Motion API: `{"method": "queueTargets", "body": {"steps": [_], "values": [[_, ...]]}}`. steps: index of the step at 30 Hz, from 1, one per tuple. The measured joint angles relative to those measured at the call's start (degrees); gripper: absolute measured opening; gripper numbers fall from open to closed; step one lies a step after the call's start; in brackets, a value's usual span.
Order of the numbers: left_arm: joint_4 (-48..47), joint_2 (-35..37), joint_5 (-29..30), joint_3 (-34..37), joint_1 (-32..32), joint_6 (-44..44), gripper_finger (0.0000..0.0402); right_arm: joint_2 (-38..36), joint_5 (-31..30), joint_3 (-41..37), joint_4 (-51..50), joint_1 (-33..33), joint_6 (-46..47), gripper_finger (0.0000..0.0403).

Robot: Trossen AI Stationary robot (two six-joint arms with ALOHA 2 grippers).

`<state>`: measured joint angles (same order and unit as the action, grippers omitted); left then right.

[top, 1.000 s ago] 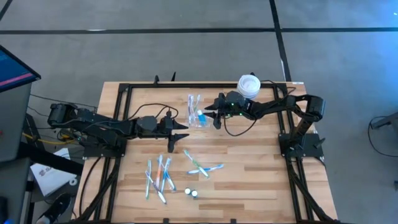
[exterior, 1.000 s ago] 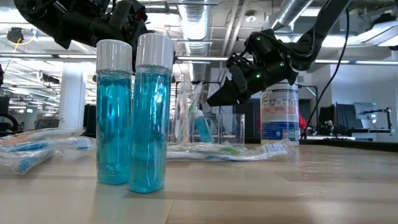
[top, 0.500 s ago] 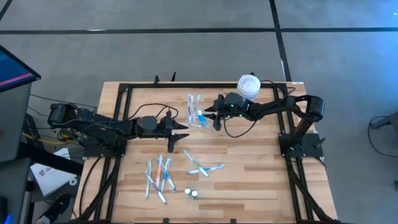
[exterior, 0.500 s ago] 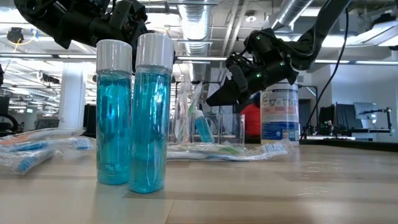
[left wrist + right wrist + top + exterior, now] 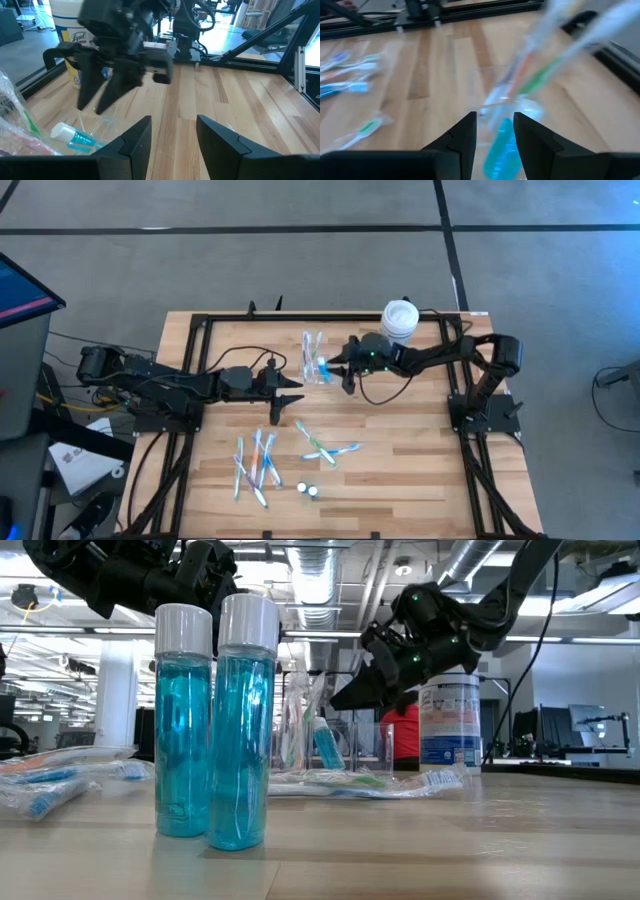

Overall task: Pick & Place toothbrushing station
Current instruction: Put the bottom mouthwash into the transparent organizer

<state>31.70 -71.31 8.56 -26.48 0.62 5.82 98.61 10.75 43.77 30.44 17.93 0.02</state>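
Grey floor (image 5: 300, 260) with dark seams; exposed ceiling ducts (image 5: 330, 580); white column (image 5: 115, 690); desks with monitors (image 5: 590, 725); person in red (image 5: 405, 735) behind.

We see a pale, striped wood table (image 5: 400, 440) framed in black. Two bottles (image 5: 213, 720) hold clear blue liquid under white caps. The jar (image 5: 450, 725) is white with a blue label. The organizer (image 5: 317, 368) is clear, a blue tube inside. Both arms are black.

The other arm's gripper (image 5: 95, 107) hung with its fingers mostly sideways just over the clear organizer (image 5: 97, 125), a white jar (image 5: 75, 45) behind it on the wooden surface (image 5: 240, 110).
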Motion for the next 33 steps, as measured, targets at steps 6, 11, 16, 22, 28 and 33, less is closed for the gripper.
{"method": "queueTargets", "body": {"steps": [6,11,16,22,28,33], "values": [[0.00,0.00,-0.01,0.00,0.00,0.00,0.0149,-0.02,0.13,0.00,0.02,-3.36,-0.01,0.0122],[0.00,0.00,0.00,0.00,0.01,0.01,0.0149,-0.04,0.13,0.00,0.09,-6.12,-0.01,0.0122],[-0.02,0.00,-0.02,0.00,0.00,0.00,0.0149,-0.07,0.13,0.00,0.22,-9.42,0.01,0.0122],[-0.02,0.00,0.00,0.00,0.01,0.00,0.0149,-0.07,0.15,0.00,0.89,-14.26,0.58,0.0122],[-0.04,0.00,-0.01,0.00,0.01,0.01,0.0149,-0.11,0.15,0.00,1.77,-19.13,1.52,0.0122],[-0.03,0.00,0.00,0.00,0.00,0.01,0.0149,-0.11,0.11,0.00,1.79,-23.08,1.65,0.0122]]}}
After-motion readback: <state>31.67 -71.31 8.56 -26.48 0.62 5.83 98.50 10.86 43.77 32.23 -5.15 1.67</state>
